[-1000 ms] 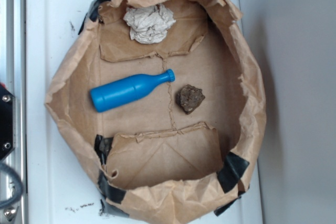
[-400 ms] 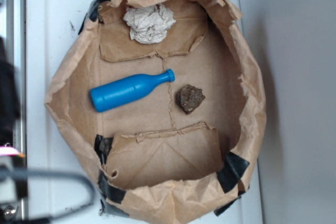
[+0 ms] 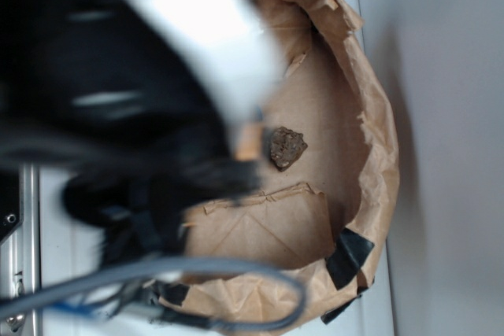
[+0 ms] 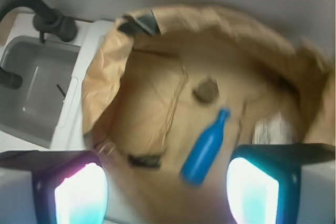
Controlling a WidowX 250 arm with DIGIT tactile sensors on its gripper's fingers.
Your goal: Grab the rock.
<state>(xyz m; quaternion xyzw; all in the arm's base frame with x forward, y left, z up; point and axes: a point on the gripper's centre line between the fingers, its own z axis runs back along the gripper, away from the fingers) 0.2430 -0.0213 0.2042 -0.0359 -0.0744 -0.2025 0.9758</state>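
Note:
The rock (image 3: 286,147) is a small dark brown-grey jagged lump lying on the floor of an opened brown paper bag (image 3: 370,116). The wrist view shows the rock (image 4: 206,90) ahead of and well beyond the gripper (image 4: 167,190), above the cap of a blue bottle (image 4: 206,148). The gripper is open, its two glowing pads (image 4: 81,195) wide apart with nothing between them. In the exterior view the blurred black and white arm (image 3: 142,92) covers the left of the bag, and the gripper itself cannot be made out there.
A crumpled off-white paper ball (image 4: 270,129) lies at the right in the wrist view. Black tape (image 3: 348,257) patches the bag's corners. A grey sink (image 4: 37,87) with a dark faucet (image 4: 39,14) sits left of the bag. Grey cables (image 3: 197,273) loop below the arm.
The arm has swept in from the left edge and now hides the blue bottle and the paper ball in the exterior view. The rock has stayed in place.

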